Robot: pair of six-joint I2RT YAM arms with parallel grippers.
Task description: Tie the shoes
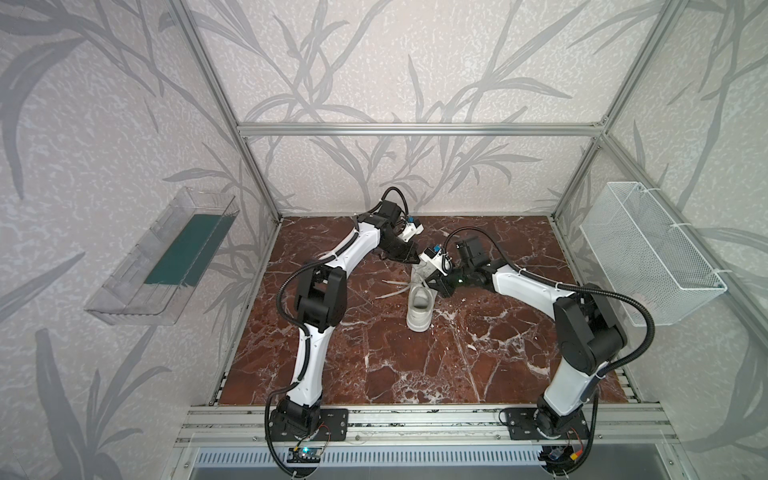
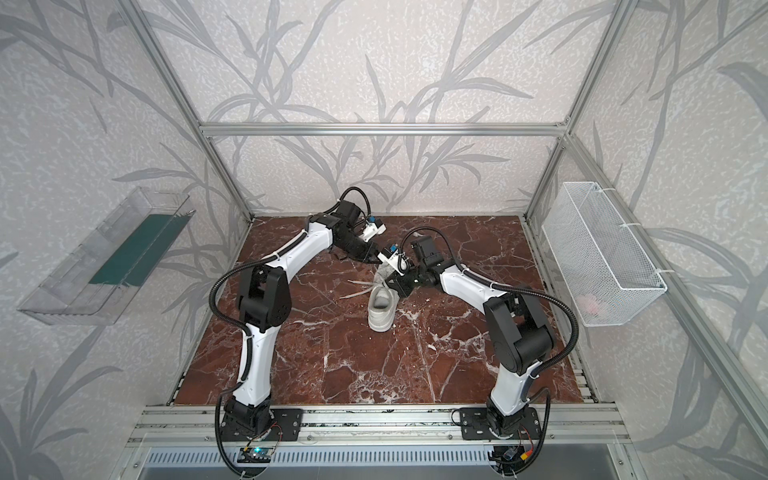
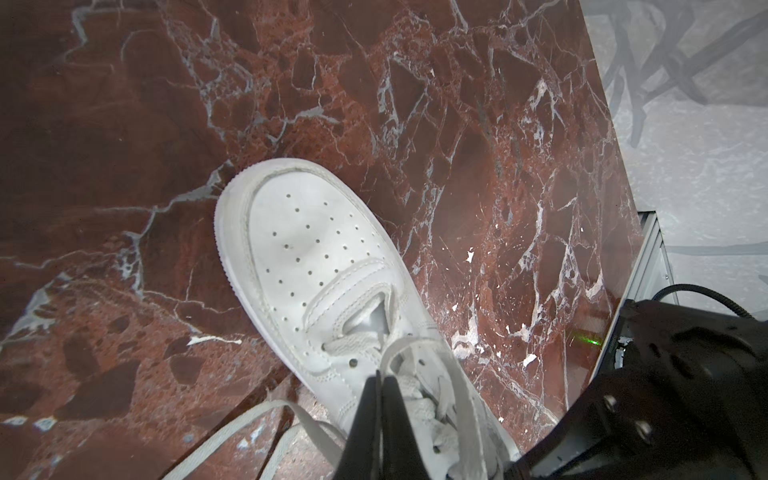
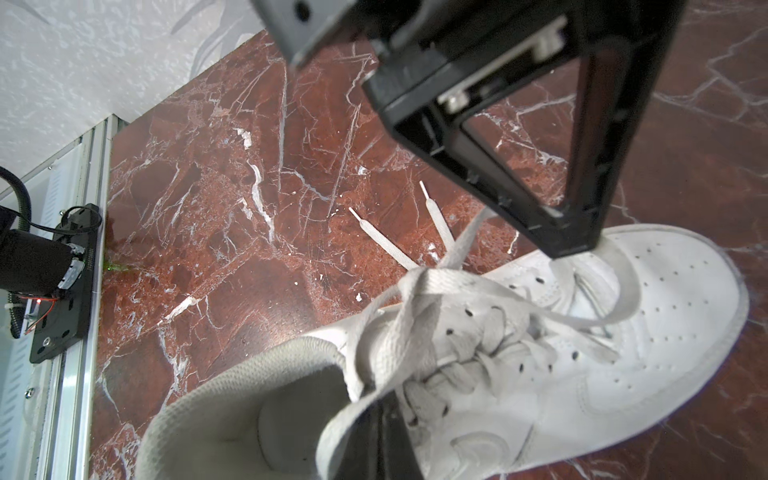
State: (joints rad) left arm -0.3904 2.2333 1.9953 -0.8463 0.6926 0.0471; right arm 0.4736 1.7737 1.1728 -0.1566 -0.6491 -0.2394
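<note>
Your white perforated sneaker (image 1: 419,307) sits on the table (image 1: 374,357), laces (image 4: 419,291) loosely crossed, left pincer (image 3: 381,378) and right pincer (image 4: 384,401) both clenched on lace.

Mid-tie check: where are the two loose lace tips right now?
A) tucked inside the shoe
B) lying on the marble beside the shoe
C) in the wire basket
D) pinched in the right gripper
B: both lace tips lie flat on the marble table, just off the side of the sneaker.
</note>
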